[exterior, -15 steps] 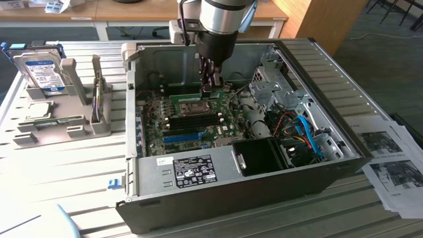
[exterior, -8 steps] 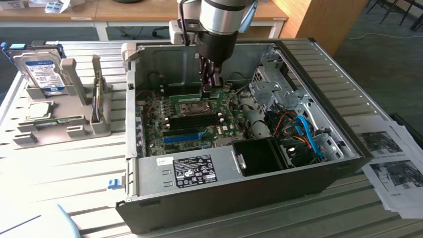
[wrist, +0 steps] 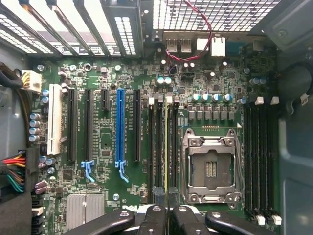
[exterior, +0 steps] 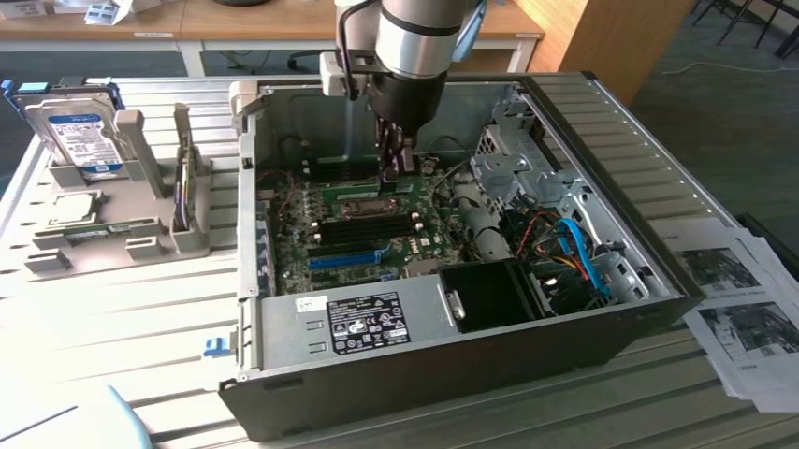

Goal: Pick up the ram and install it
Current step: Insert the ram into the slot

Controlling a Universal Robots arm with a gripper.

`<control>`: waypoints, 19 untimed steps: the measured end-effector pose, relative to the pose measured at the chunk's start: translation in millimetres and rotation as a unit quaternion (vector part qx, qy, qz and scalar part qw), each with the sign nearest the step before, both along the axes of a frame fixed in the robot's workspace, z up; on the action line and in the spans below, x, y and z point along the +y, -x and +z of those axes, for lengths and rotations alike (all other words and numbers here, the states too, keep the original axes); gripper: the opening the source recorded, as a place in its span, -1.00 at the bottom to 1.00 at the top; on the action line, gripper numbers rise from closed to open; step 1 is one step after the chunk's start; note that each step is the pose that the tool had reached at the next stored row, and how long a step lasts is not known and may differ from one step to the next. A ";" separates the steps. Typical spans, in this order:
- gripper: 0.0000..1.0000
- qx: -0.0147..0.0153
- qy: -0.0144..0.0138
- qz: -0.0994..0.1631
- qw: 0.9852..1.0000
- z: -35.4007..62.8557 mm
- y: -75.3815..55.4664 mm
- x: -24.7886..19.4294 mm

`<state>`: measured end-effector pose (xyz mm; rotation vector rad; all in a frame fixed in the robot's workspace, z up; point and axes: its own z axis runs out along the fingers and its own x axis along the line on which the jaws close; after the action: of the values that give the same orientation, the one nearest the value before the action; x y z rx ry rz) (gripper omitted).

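One ram stick (wrist: 167,147) is clamped narrow in the tool (wrist: 167,210), hanging edge-on straight under it, long axis parallel w/ the black mobo slots (wrist: 174,147) directly beneath, next to CPU socket (wrist: 211,166).

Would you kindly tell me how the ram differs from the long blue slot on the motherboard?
The ram shows as a thin yellow-green edge; the blue slot is wider and solid blue. The ram is held by the gripper, while the blue slot is fixed to the motherboard. The ram lies among black slots beside the processor socket; the blue slot lies farther from it. Both are long, narrow and parallel.
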<state>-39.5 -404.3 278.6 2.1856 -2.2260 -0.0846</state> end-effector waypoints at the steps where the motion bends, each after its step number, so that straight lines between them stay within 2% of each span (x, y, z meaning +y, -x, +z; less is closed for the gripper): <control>1: -0.78 0.000 0.000 0.000 1.000 0.1 0.0 0.0; 19: -0.78 0.000 0.000 0.000 1.000 -5.4 0.0 0.0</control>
<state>-39.5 -404.3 273.2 2.1856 -2.2259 -0.0845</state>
